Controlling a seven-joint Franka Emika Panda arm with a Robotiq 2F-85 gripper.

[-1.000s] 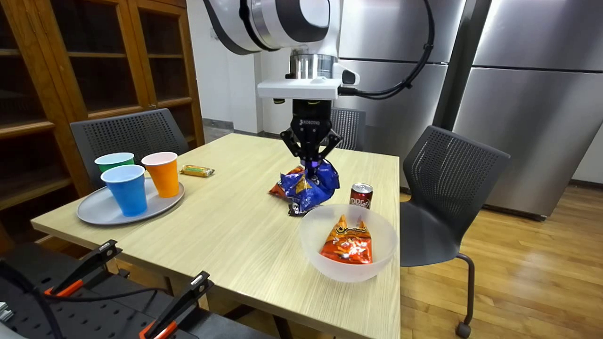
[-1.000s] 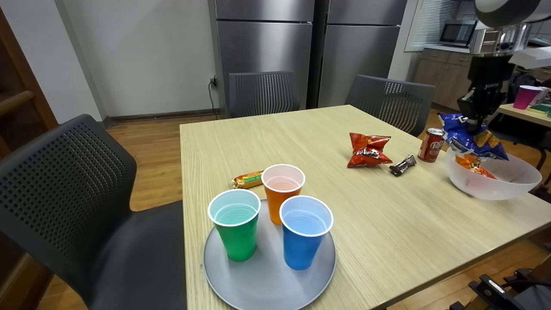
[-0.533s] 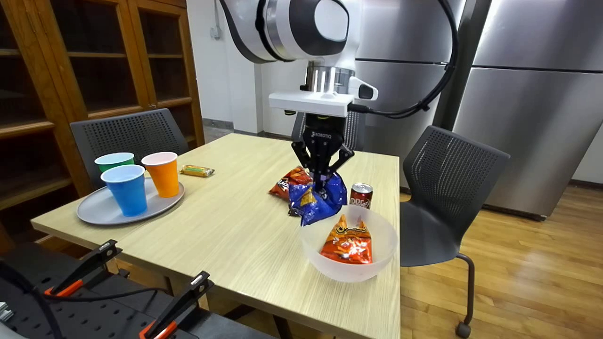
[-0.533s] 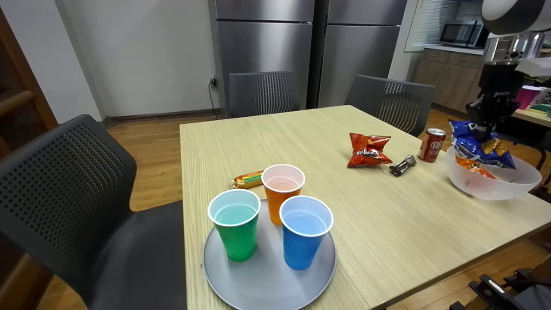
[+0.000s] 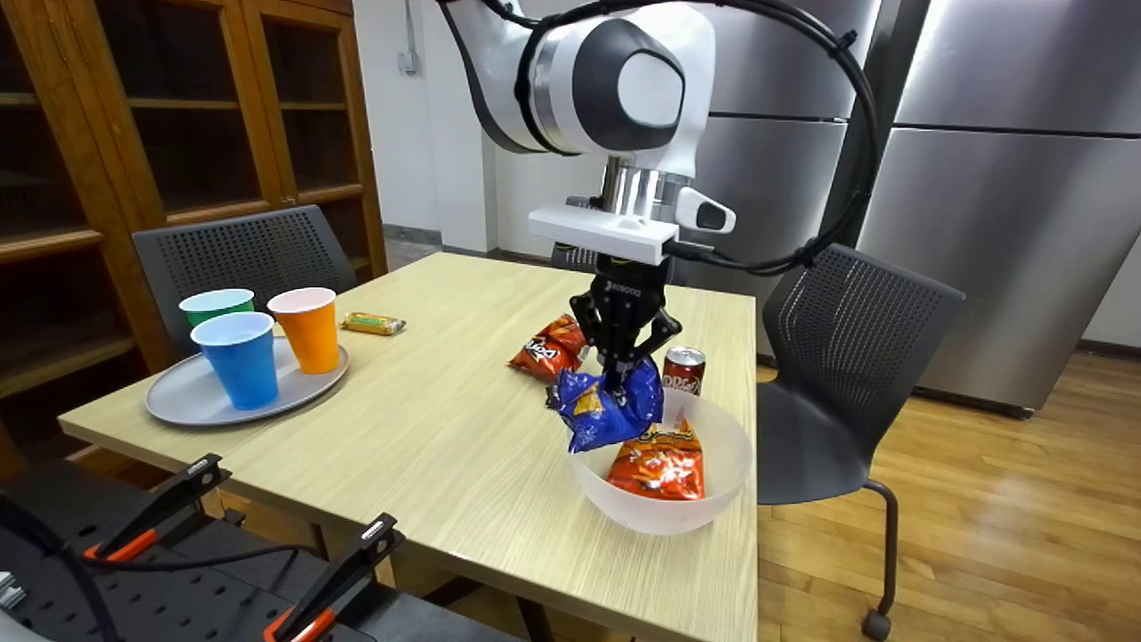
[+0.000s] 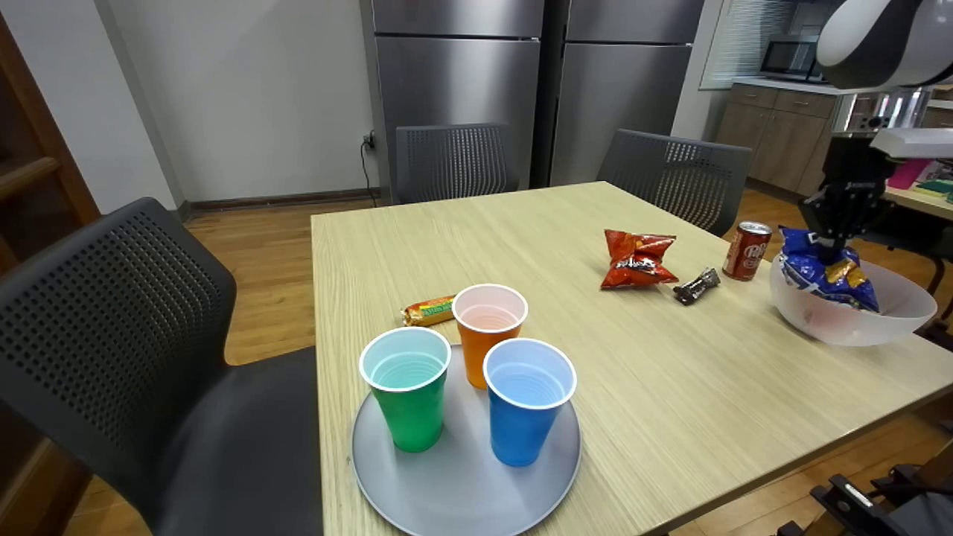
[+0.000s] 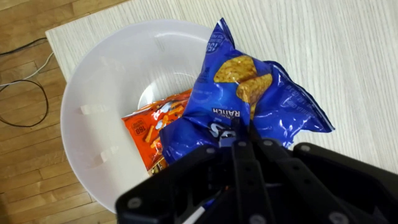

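My gripper (image 5: 615,379) is shut on a blue chip bag (image 5: 588,415), pinched at its middle. The bag also shows in an exterior view (image 6: 819,275) and in the wrist view (image 7: 211,90). It hangs over the rim of a frosted white bowl (image 5: 660,517), partly over the bowl and partly over the table. I cannot tell whether it touches the rim. An orange-red snack bag (image 5: 660,473) lies in the bowl; it shows partly under the blue bag in the wrist view (image 7: 143,130). The fingertips (image 7: 248,137) are mostly hidden in the bag's folds.
A soda can (image 6: 747,251) stands beside the bowl. A red chip bag (image 6: 636,260) and a small dark-wrapped candy (image 6: 697,286) lie near it. Green (image 6: 409,409), orange (image 5: 312,334) and blue (image 5: 236,366) cups stand on a grey plate (image 6: 461,506). A yellow-wrapped bar (image 5: 373,324) lies beside it.
My gripper has carried the blue bag toward the bowl and lowered it to about rim height. The red chip bag behind it is now uncovered in an exterior view. The other things have not moved.
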